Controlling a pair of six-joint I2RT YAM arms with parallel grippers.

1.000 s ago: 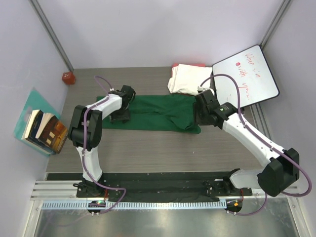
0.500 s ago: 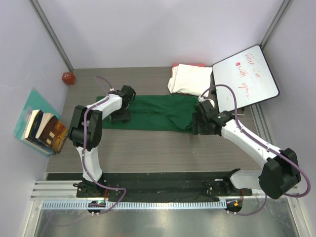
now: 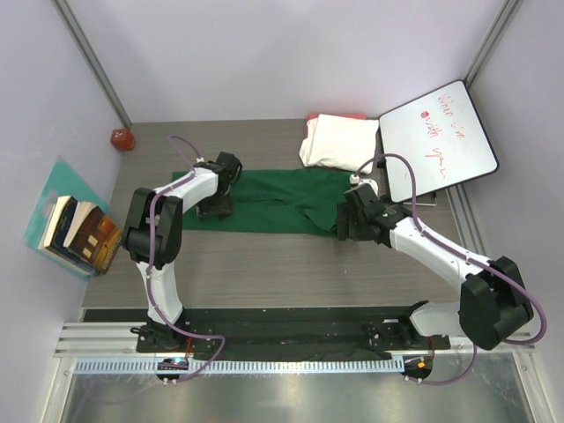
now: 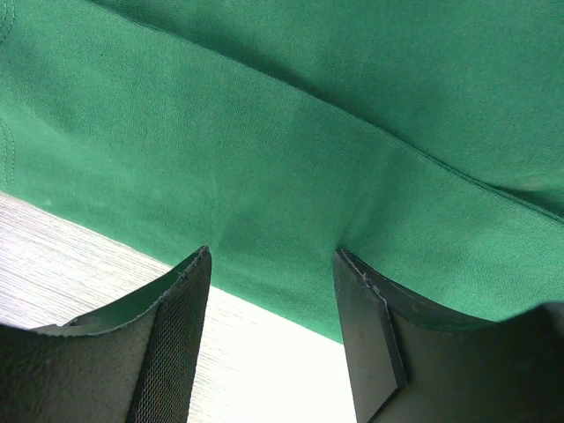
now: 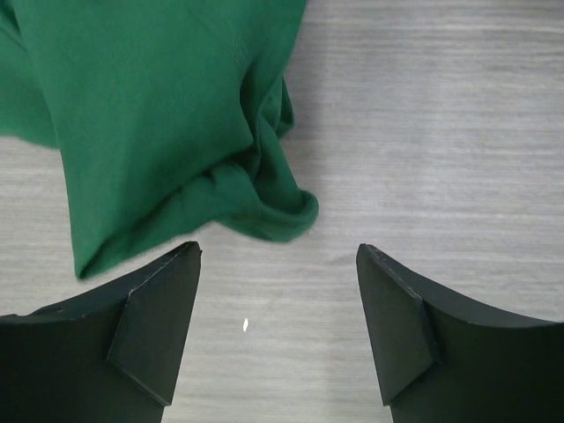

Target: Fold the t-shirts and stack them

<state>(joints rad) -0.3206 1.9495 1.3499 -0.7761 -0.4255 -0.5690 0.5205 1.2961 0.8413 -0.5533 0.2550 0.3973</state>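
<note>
A: Green t-shirt [image 3: 264,201], where?
B: Mid table [image 3: 264,260], lying flat in a long strip that runs left to right. The right end is bunched into a rumpled fold.
A: Left gripper [image 4: 271,256]?
B: Down at the strip's left end. Jaws partly apart, nothing pinched. The tips sit at an edge of the shirt, and green cloth and bare wood show in the gap. Touching the cloth or not, can't tell.
A: Right gripper [image 5: 278,251]?
B: Jaws wide, empty. It's over bare table just beside the bunched right end. The fold lies just ahead of the fingers [image 5: 154,326], apart from them.
A: Other shirts?
B: Cream-white folded bundle [image 3: 335,141], far side, right of centre, just beyond the green strip's far edge. Red-pink cloth edge [image 3: 339,116] pokes out under the bundle's far side.
A: Anything else?
B: Whiteboard [image 3: 438,132] with red writing, just right of the bundle. Books [image 3: 75,231] at the left wall. Small red object [image 3: 121,138] in the far left corner, well apart from the shirts.
</note>
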